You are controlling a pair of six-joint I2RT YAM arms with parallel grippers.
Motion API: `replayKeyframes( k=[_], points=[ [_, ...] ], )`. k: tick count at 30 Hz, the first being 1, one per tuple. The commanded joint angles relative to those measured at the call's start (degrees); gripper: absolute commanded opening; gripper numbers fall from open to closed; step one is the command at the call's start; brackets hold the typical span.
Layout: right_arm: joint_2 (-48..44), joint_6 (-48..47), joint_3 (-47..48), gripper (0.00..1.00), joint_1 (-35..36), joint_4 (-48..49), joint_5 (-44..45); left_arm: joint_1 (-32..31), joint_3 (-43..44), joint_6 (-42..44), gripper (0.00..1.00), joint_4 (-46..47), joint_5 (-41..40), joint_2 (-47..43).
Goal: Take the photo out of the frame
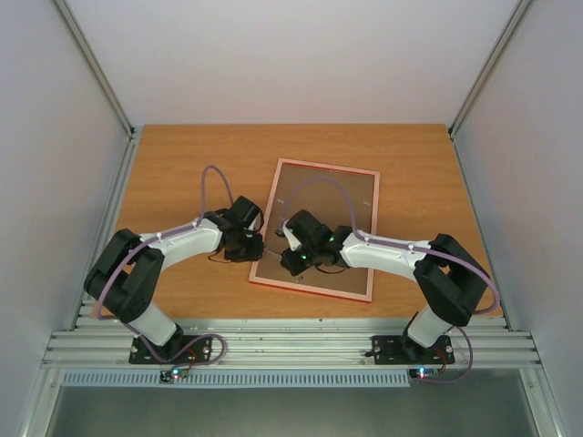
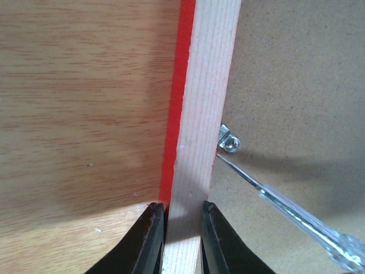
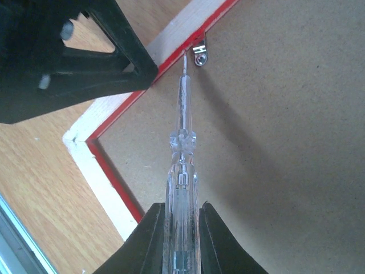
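Frame (image 2: 199,85) lies face down on table (image 1: 173,164), brown backing (image 2: 296,85) up and seated. Photo not visible; presumably under the backing. Left gripper (image 2: 182,210) pinches the frame's side rail. Right gripper (image 3: 182,212) clamped on clear screwdriver (image 3: 182,142), tip at metal clip (image 2: 230,141). Judged early: clips to turn, backing to lift, photo to pull. Orange wood-grain tabletop; plain white walls (image 1: 291,55) around.

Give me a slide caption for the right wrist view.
Jaws shut on a clear screwdriver, tip beside the metal clip on the frame's back.
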Motion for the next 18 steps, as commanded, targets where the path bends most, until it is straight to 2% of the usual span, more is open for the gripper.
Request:
replayKeyframes(
  k=[1,11,18],
  points=[
    [1.79,-0.70,1.59,0.01,0.52,-1.99,1.29,-0.21,-1.06,-1.22,0.17,2.79,0.19,2.19],
    [2.72,0.39,1.27,0.01,0.48,0.41,1.38,-0.23,-1.31,-1.24,0.17,3.02,0.67,2.45],
    [1.88,2.85,-0.76,0.01,0.39,3.49,6.30,-0.23,-2.91,-1.42,0.17,3.19,0.78,2.00]
  ],
)
